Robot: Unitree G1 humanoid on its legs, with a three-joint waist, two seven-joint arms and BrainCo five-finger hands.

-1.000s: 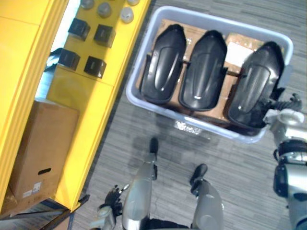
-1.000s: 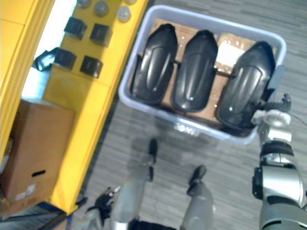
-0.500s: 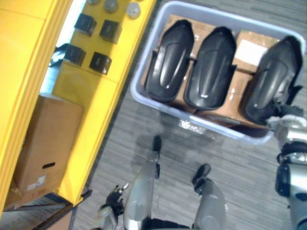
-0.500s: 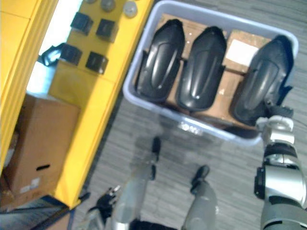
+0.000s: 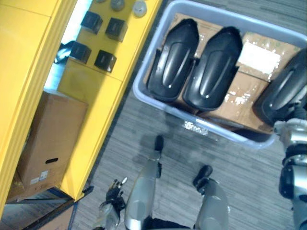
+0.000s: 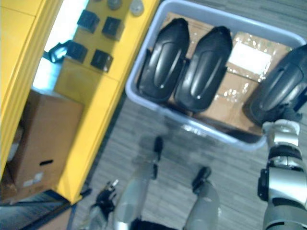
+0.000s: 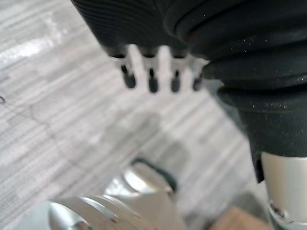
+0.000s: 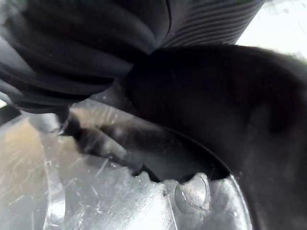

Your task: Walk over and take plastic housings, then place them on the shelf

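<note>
Three black plastic housings lie in a pale blue bin (image 5: 230, 133) on the floor ahead. The left housing (image 5: 172, 60) and the middle housing (image 5: 213, 69) rest side by side on cardboard. The right housing (image 5: 283, 93) is tilted and hangs over the bin's right corner. My right hand (image 8: 72, 52) is pressed against the right housing (image 8: 230, 110), its fingers curled on the rim. My left hand (image 5: 112, 201) hangs low at my side, and its fingers (image 7: 148, 79) are straight over the floor. The yellow shelf (image 5: 91, 96) stands to the left.
Small black boxes (image 5: 105, 60) and grey round parts (image 5: 139, 7) sit on the yellow shelf. A brown cardboard box (image 5: 48, 139) stands under it. Grey striped carpet runs between the shelf and the bin.
The right housing has been pulled to the right, uncovering more of the cardboard and a white label beneath it. My right hand's fingers have curled. The camera has shifted slightly.
</note>
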